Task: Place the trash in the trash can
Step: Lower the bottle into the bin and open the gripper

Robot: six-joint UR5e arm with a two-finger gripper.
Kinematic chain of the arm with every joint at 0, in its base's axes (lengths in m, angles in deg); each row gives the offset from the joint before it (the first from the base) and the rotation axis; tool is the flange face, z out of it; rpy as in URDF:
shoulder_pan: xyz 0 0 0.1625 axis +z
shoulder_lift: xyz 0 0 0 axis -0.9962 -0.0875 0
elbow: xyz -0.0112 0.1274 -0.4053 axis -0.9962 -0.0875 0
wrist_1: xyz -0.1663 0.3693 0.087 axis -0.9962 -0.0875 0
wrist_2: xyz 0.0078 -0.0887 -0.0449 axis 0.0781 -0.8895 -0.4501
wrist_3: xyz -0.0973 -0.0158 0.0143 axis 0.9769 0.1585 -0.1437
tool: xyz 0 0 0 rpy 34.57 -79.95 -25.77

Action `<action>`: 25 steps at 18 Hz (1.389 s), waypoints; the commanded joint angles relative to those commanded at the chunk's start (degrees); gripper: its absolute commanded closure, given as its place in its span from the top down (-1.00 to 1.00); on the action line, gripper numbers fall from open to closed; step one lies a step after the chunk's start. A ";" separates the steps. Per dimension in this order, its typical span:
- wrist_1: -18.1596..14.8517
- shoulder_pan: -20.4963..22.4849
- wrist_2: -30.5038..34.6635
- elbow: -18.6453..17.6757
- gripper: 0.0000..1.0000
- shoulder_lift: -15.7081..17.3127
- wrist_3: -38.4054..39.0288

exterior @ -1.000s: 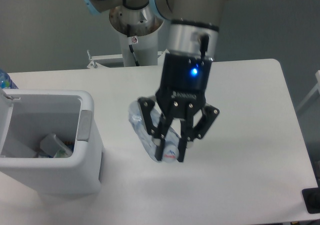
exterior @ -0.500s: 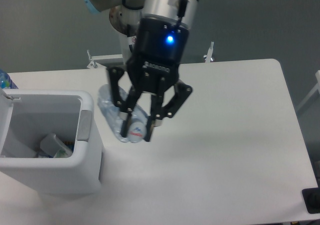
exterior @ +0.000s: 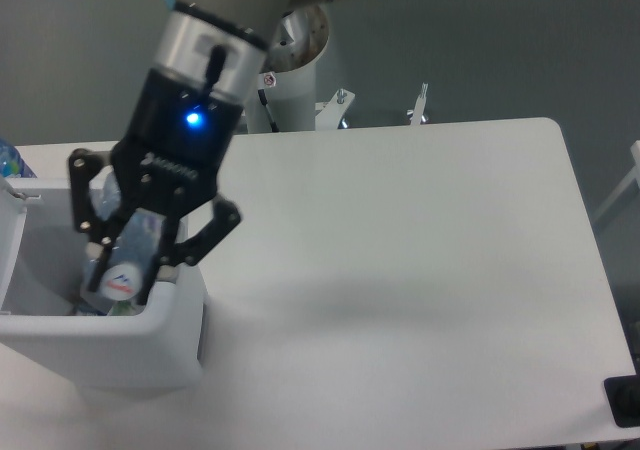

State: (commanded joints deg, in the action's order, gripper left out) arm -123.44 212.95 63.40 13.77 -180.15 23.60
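At the far left edge, beside my hand, a bit of blue and clear plastic (exterior: 6,160) pokes into view; I cannot tell what it is. Below my hand sits the trash can (exterior: 100,345), white and boxy with rounded corners, its front wall facing the camera and its mouth open upward.

My hand (exterior: 126,273) hangs right over that mouth, fingers pointing down into it, clenched on the bottle (exterior: 128,260). The bottle is clear and flattened, with blue print near its round white end, and it slants between my fingers (exterior: 92,255) with the printed end lowest, level with the can's rim. Its upper part runs up behind my black knuckles, where a blue light glows on my wrist. Just under the bottle's lower end, something pale green and white (exterior: 118,308) shows inside the can; it is mostly hidden, so I cannot say if it is the paper packet.

To my right the white tabletop (exterior: 420,250) spreads out, and behind me stands my arm's white base column (exterior: 290,90).
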 joint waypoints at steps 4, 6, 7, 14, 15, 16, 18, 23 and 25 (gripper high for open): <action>0.09 -1.23 0.18 0.26 -0.40 -1.76 -0.44; 0.09 -1.67 0.26 0.35 -0.39 -2.20 -1.14; 0.09 -1.85 0.26 0.35 -0.38 -2.64 -1.67; 0.09 -2.38 0.35 0.00 1.00 -4.05 -8.70; 0.09 -2.38 0.44 0.00 1.00 -4.14 -8.79; 0.09 -2.38 0.44 0.09 1.00 -4.22 -8.79; 0.09 -2.38 0.44 0.26 1.00 -3.96 -8.79; 0.09 1.12 0.79 1.14 1.00 -2.04 -9.84; 0.00 3.15 2.97 1.14 1.00 -0.45 -11.42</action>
State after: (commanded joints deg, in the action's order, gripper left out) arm -123.44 216.11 66.37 14.91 -180.61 12.18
